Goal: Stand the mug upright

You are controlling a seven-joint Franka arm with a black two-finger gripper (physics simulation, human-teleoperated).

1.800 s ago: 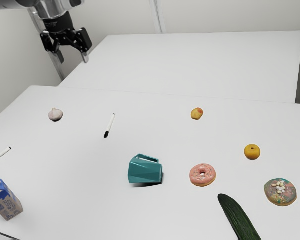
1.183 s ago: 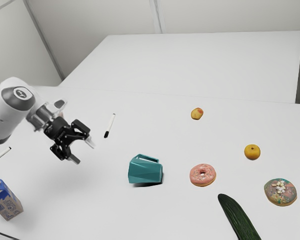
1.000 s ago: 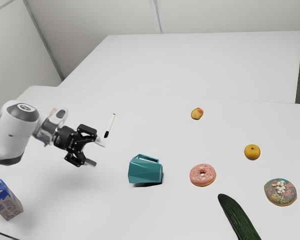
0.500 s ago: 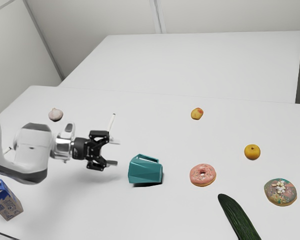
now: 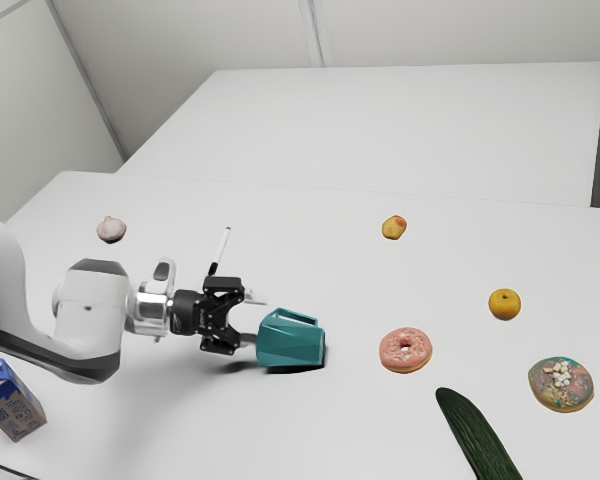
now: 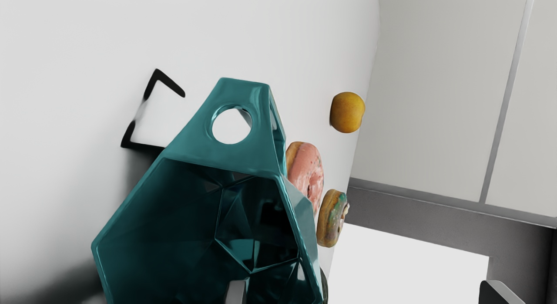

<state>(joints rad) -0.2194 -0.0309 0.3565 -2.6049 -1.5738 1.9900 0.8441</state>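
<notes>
The teal faceted mug [image 5: 291, 345] lies on its side on the white table, its mouth toward my hand and its handle on the far side in the exterior view. My gripper [image 5: 257, 319] is low at the mouth, fingers apart, one tip close to the rim. From the wrist, the hollow inside of the mug [image 6: 187, 217] faces the camera. There the open gripper [image 6: 364, 291] has one fingertip in front of the mouth and the other out past the mug's side, with nothing held. Whether the nearer fingertip touches the mug, I cannot tell.
Beyond the mug are a pink donut [image 5: 406, 350], a second donut [image 5: 561, 385], a cucumber [image 5: 477, 435] and an orange fruit [image 5: 505, 304]. A marker [image 5: 220, 250] lies behind the hand; a carton [image 5: 12, 400] stands near the arm. Garlic [image 5: 111, 229] and a yellow-red fruit [image 5: 394, 227] lie farther back.
From the exterior view's upper left my hand has come down to the table, swung level and moved rightward up to the mug's mouth. The mug has stayed where it was.
</notes>
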